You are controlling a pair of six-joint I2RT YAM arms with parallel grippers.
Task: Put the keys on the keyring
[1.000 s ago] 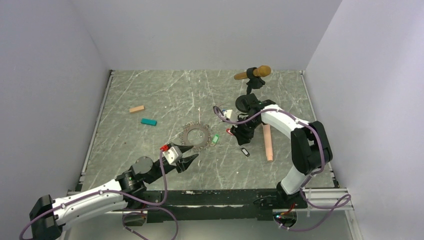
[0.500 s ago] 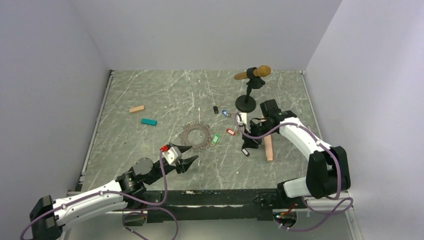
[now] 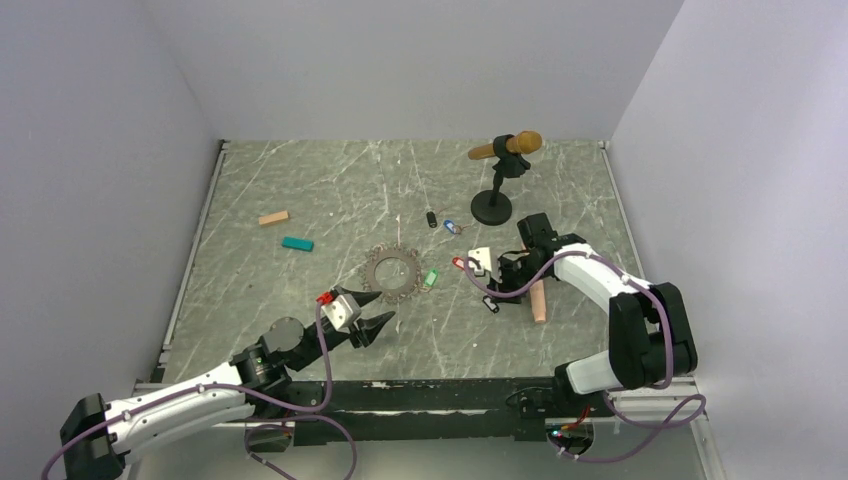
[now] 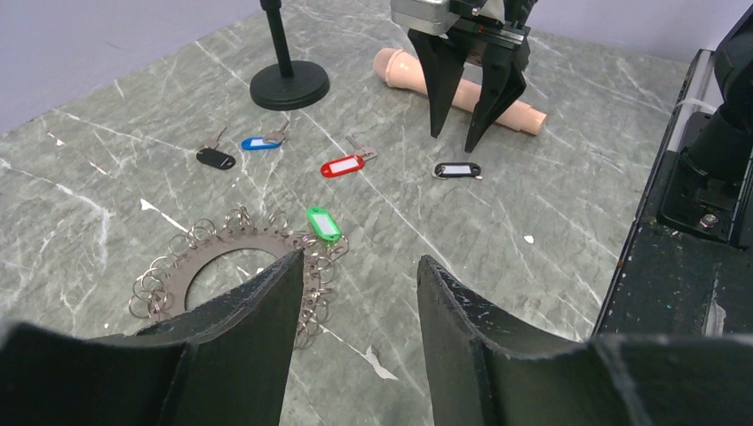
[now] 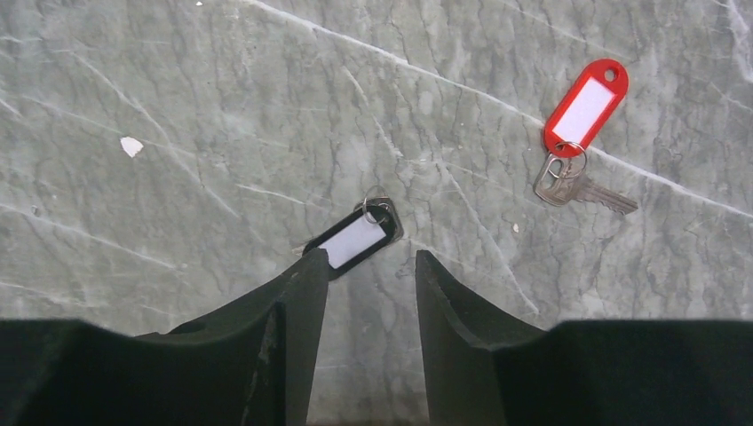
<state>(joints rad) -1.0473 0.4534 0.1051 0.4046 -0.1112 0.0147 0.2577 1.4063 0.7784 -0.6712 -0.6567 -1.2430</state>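
The keyring [image 3: 391, 270] lies flat mid-table, a dark disc rimmed with small wire loops [image 4: 222, 259]. A green-tagged key [image 4: 323, 223] rests against its rim; whether it is attached I cannot tell. Red-tagged [image 5: 584, 106], blue-tagged [image 4: 260, 142] and two black-tagged keys [image 4: 216, 158] lie loose. My right gripper [image 5: 370, 255] hangs open just over the nearer black-tagged key [image 5: 355, 240], whose tag sits by the left fingertip. My left gripper [image 4: 360, 257] is open and empty, just on the near side of the keyring.
A microphone [image 3: 505, 147] on a stand with a round black base [image 3: 491, 208] stands at the back right. A pink cylinder [image 3: 538, 300] lies right of my right gripper [image 3: 498, 288]. A tan block [image 3: 273, 217] and a teal block [image 3: 297, 243] lie left.
My right arm has swung from beside the red-tagged key toward the near side, stopping over the black-tagged key, its jaws a little wider. The left jaws widened slightly; that arm stayed put.
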